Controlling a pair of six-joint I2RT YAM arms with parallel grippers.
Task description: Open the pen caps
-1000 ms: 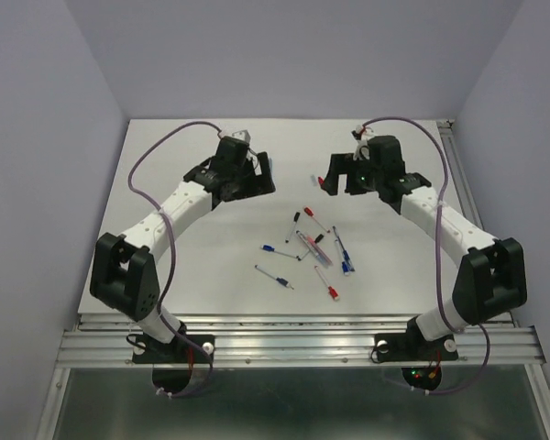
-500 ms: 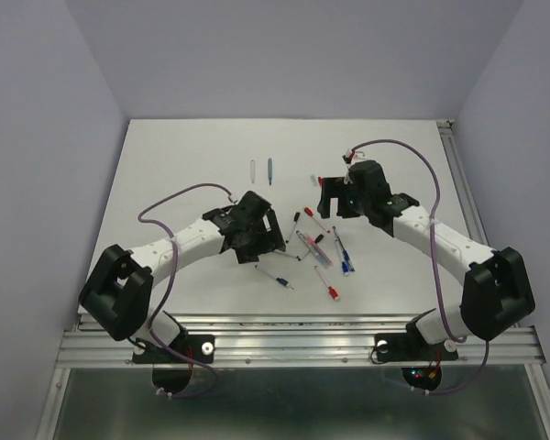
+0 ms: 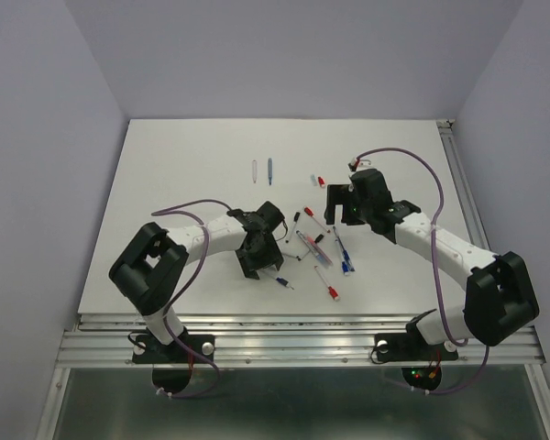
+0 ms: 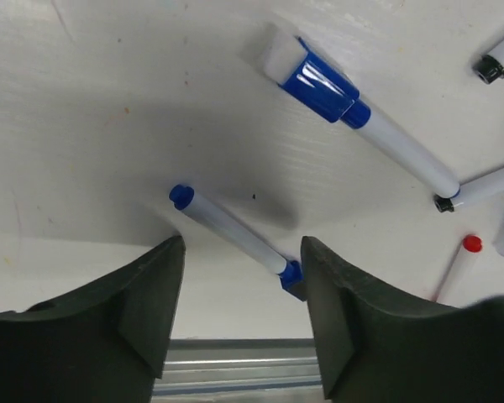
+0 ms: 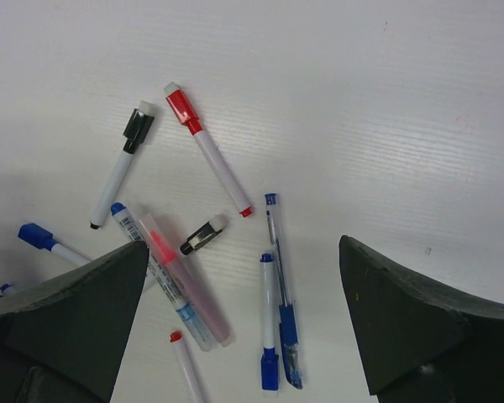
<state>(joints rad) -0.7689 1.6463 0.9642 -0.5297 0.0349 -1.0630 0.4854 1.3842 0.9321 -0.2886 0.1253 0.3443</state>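
Note:
My left gripper (image 3: 264, 264) hangs low over a white pen (image 4: 231, 231) with a blue cap (image 4: 291, 278). That pen lies slantwise between the open jaws, and the cap sits right against the right finger (image 4: 336, 311). My right gripper (image 3: 341, 207) stands open above the pen pile (image 3: 319, 247). Between its fingers the right wrist view shows a red-capped pen (image 5: 208, 155), a black-capped pen (image 5: 122, 172), the black cap (image 5: 203, 235) of a partly covered pen and two blue pens (image 5: 270, 323). Neither gripper holds anything.
A clear barrel (image 3: 255, 170) and a blue piece (image 3: 269, 170) lie apart at the back. Small red pieces (image 3: 318, 180) lie near the right gripper. A pink highlighter (image 5: 185, 285) is in the pile. A metal rail (image 3: 293, 335) runs along the near edge.
The left arm swung from the back of the table toward the near side and came down over a blue-capped pen. The right gripper moved nearer, over the pile.

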